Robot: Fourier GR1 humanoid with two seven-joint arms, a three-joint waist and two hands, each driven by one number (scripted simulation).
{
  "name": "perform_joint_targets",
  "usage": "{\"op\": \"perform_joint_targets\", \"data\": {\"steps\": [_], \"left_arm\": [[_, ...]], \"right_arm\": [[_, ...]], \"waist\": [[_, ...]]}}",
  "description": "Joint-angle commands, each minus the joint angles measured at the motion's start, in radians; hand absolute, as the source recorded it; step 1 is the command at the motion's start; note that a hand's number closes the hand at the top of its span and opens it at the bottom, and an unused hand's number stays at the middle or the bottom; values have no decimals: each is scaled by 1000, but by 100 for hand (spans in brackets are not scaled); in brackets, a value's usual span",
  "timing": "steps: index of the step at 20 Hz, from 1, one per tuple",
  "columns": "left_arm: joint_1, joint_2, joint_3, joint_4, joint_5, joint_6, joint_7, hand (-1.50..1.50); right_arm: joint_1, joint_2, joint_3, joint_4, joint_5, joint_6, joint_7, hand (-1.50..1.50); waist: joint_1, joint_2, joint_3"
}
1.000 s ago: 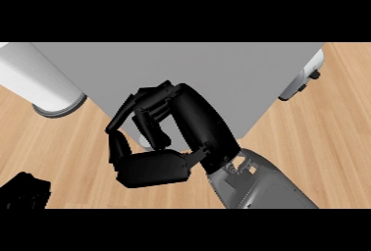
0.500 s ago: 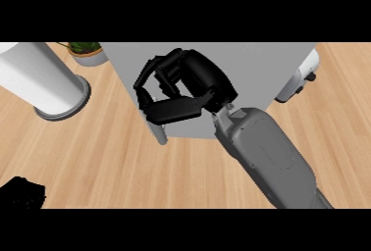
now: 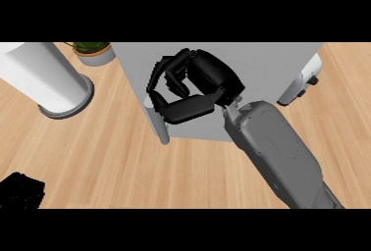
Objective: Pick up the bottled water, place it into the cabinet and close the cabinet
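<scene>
My right hand hangs over the front left part of the grey cabinet, which I see from above. Its fingers are curled toward the thumb, and nothing shows between them. A narrow grey strip, the upright handle of the cabinet's door, sticks out toward me just below the hand. No bottled water shows anywhere in the head view; the hand and the cabinet top may be hiding it. A dark part of my left hand sits at the lower left corner.
A tall white cylinder stands on the wooden floor left of the cabinet. A small potted plant is behind it. A white appliance stands at the cabinet's right side.
My right hand has moved up and to the right, from over the floor to over the cabinet's front left part, staying curled. The plant has come into view.
</scene>
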Motion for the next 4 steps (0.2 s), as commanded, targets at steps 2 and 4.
{"op": "perform_joint_targets", "data": {"steps": [2,4], "left_arm": [[0,2,7,1,7,-11,3,150],[-29,-27,-20,-15,-18,24,7,150]], "right_arm": [[-40,-70,-125,210,31,-56,-21,150],[-41,-81,-131,196,21,-38,-20,150]], "waist": [[7,67,7],[-11,63,8]]}}
